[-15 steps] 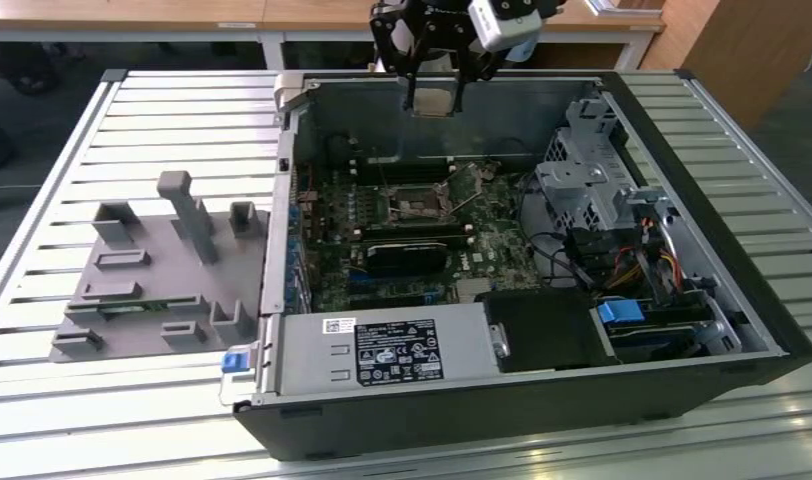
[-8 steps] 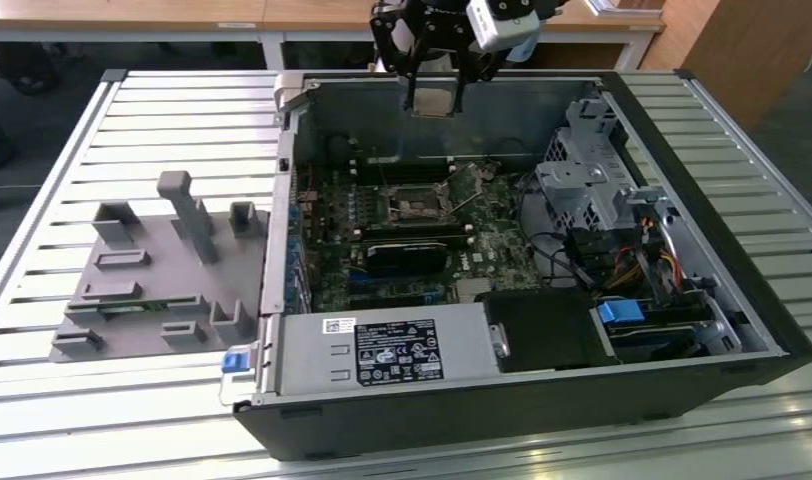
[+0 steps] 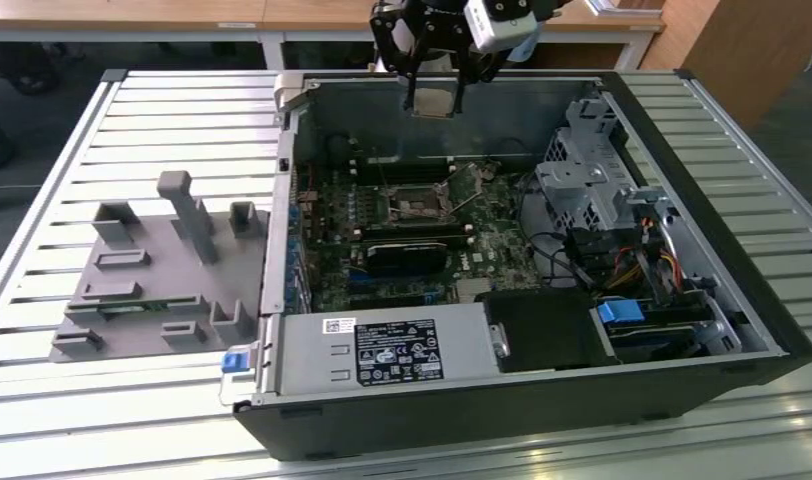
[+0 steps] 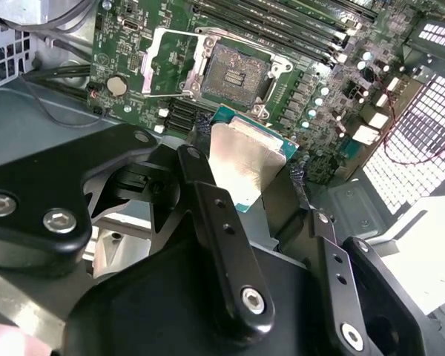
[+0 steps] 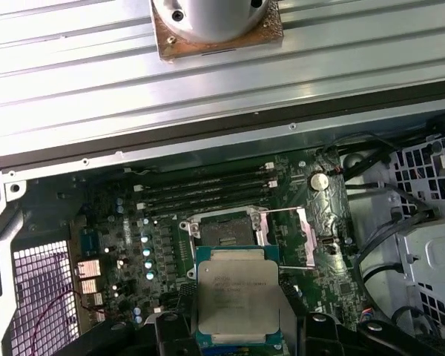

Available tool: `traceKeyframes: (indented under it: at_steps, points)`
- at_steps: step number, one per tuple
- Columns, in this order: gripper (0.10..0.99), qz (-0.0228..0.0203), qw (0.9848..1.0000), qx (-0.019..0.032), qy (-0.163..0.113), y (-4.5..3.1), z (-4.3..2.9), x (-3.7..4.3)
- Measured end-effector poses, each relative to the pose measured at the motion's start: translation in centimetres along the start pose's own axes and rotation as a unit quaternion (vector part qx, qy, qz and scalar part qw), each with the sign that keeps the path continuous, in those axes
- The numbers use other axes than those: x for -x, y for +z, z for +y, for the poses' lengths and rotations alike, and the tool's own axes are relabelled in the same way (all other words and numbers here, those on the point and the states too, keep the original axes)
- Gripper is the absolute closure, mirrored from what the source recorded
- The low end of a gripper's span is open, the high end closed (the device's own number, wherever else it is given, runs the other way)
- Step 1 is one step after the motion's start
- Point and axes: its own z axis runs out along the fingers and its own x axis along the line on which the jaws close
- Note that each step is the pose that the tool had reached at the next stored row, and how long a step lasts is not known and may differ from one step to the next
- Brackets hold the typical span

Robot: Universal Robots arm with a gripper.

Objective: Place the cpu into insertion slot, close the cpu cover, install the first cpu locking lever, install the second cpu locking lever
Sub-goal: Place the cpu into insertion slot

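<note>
We see the gripper (image 3: 433, 98) pinching the chip (image 4: 241, 163) by 2 opposite edges, high over the open case (image 3: 540, 410) with free air around it, well above the bare socket (image 4: 233, 70). The cover (image 4: 151, 65) stands flipped aside. Fingers (image 4: 208, 200) hide the chip's side edges.

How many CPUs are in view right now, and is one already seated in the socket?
1. The cpu is held in the gripper, not yet seated. The insertion slot is empty, with its cpu cover open beside it.
</note>
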Motion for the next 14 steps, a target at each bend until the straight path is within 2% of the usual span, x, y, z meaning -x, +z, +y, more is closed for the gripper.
traceKeyframes:
  at_steps: [14]
  points:
    - [0.557, -0.0018, 0.9998, 0.0004, 0.020, 0.03, 0.00, 0.00]
